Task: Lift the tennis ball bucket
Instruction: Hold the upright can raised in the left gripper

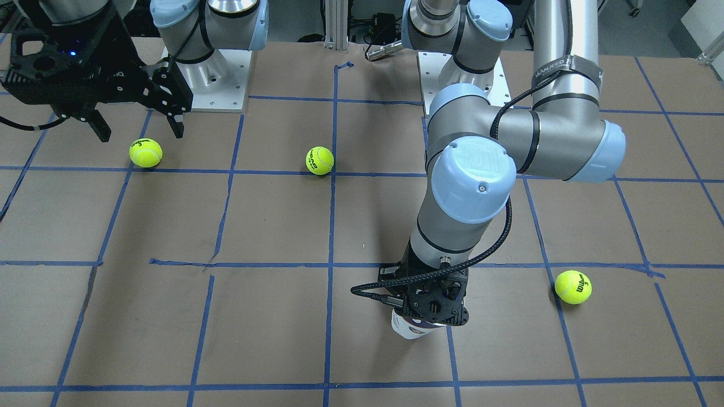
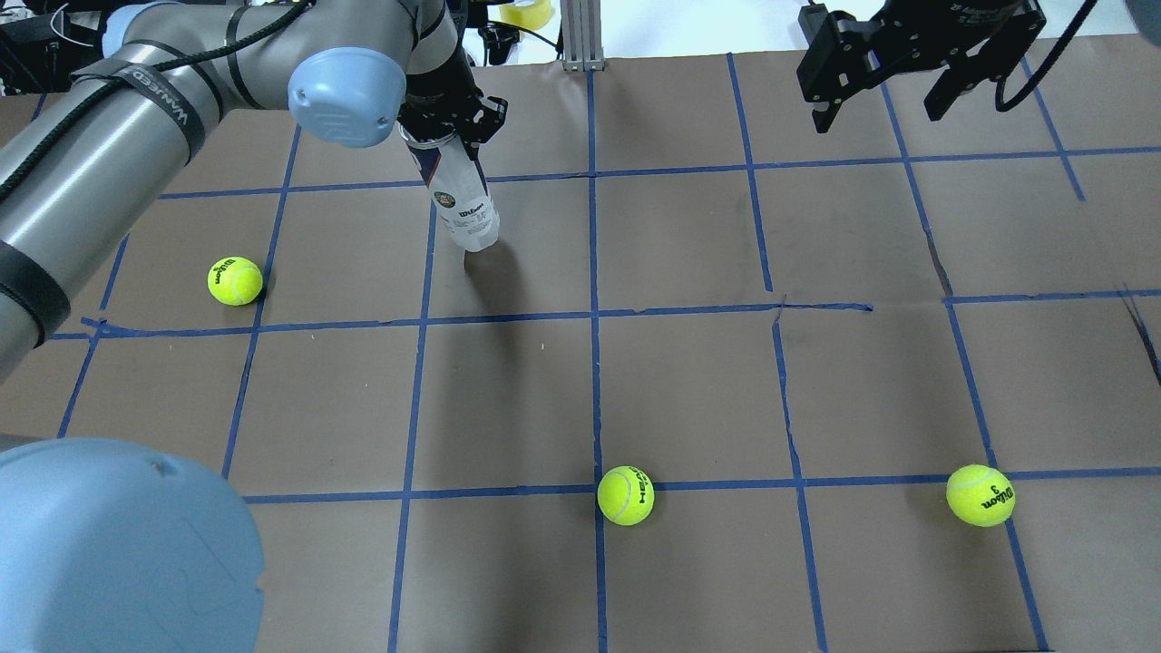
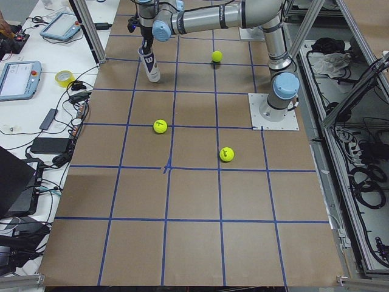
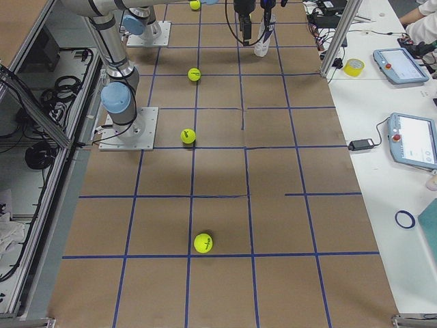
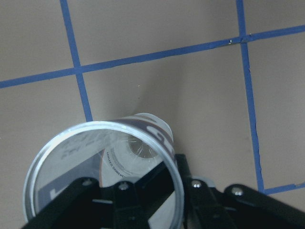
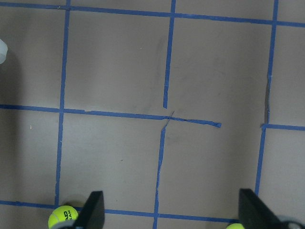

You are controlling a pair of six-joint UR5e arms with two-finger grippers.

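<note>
— So where was the tennis ball bucket [image 2: 464,204]?

— Right under the left pincer [image 2: 449,136], hanging down from it toward the table [image 2: 689,381]. Whether its base had cleared the surface, I couldn't tell.

— And the grip?

— The left pincer was clamped on the metallic rim, apparently with one finger inside the wall and one outside. The right pincer [image 2: 878,113] hovered well off to the other side with its fingers spread, holding nothing.

— How would you expect the bucket to handle?

— Lightly. The wrist view looked straight down to the bottom and showed no balls inside. The wall seemed thin, smooth plastic, so probably slick and easy to dent. The rim looked like the stiffest part, which made it the sensible place to pinch.

— Any worry?

— It was tall and slim and held only at the top, so it could swing or slip loose.
</note>
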